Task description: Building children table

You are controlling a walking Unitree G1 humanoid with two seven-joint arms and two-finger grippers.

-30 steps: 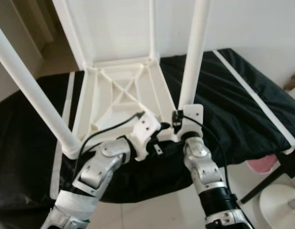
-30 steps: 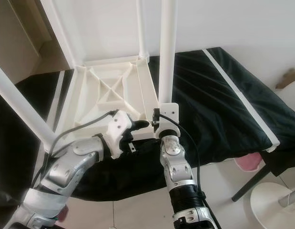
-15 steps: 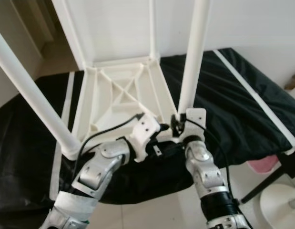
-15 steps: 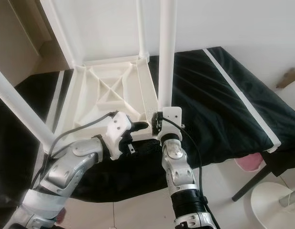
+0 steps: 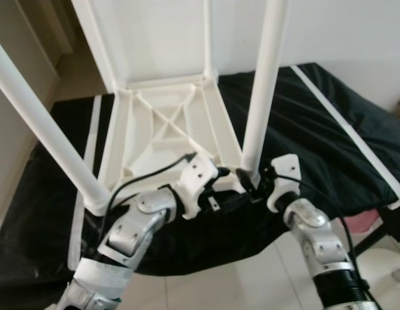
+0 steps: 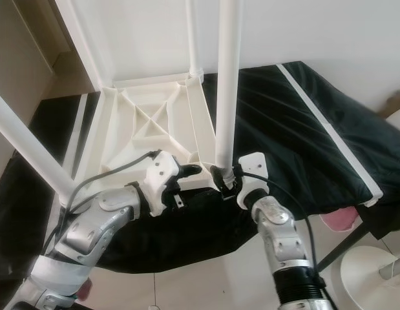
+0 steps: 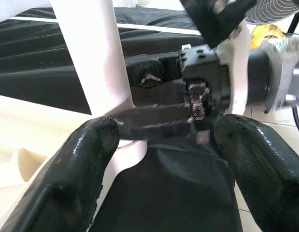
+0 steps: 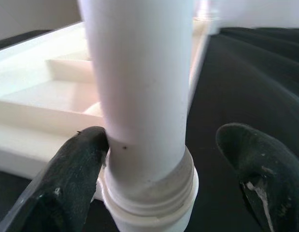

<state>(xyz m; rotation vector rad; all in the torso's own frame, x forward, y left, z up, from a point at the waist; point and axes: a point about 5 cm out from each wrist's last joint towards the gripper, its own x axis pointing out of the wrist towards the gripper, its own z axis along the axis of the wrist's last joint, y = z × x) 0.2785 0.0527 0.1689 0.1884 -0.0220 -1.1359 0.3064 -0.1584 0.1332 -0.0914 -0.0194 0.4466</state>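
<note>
Lying upside down on a black sheet [image 5: 329, 123], the white children table [image 5: 162, 129] shows us its ribbed underside, with its legs pointing up. We see the near right leg [image 5: 263, 84] standing upright in the table's near right corner socket, a threaded collar at its base.

Our right tool [image 5: 250, 183] sits at the foot of that leg. In the right wrist view its two black fingers [image 8: 67, 188] straddle the leg just above the collar: one finger touches the leg's side, the other stands apart from it, so the tool is wide around the leg rather than clamped.

Our left tool [image 5: 216, 177] reaches in from the other side, against the table's near edge just beside the same corner. In the left wrist view its fingers [image 7: 84, 169] are spread wide, with the leg's base and the right tool between and beyond them; they grip nothing.

Another leg [image 5: 44, 126] rises at the near left corner, well apart from both tools.
</note>
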